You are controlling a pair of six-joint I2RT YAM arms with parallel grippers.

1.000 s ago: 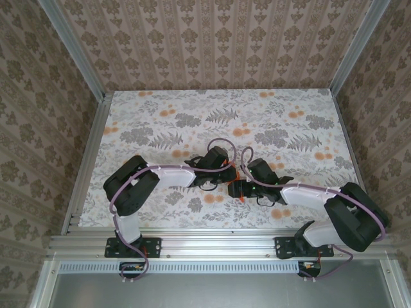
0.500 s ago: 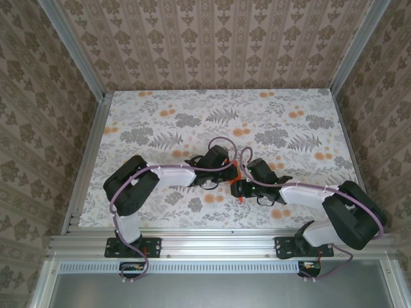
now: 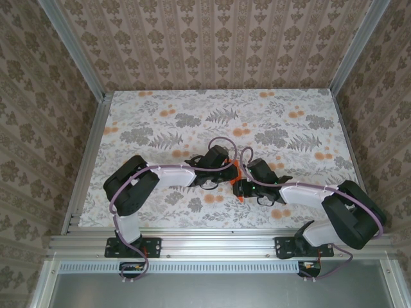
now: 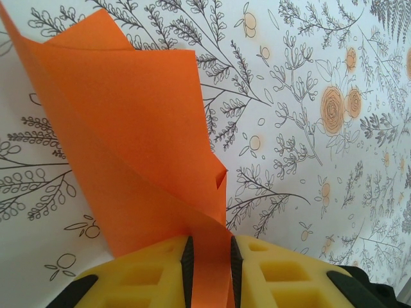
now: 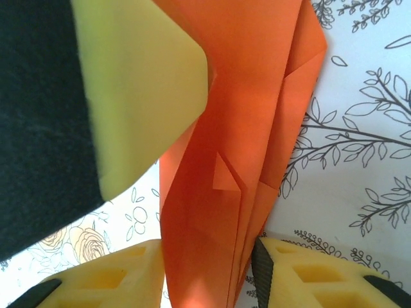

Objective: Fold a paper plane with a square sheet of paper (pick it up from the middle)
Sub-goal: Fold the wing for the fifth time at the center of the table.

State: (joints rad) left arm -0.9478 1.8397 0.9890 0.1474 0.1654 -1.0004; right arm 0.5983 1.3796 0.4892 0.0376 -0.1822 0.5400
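I find no text, label, brand, number or sign that I can read. The square sheet of paper (image 4: 122, 122) is plain orange, the tabletop (image 3: 192, 109) bears a print of flowers and leaves, and the walls (image 3: 212, 45) a repeated ornament, all without letters.

I worked in a robot lab test cell, not a home. A bare silver aluminium extrusion frame (image 3: 218, 240) boxed me in, with beige damask wallpaper panels (image 3: 212, 38) as walls. A grey-and-orange floral printed sheet (image 3: 192, 109) covered the table, and my black arm bases (image 3: 133, 246) were bolted to the near rail.
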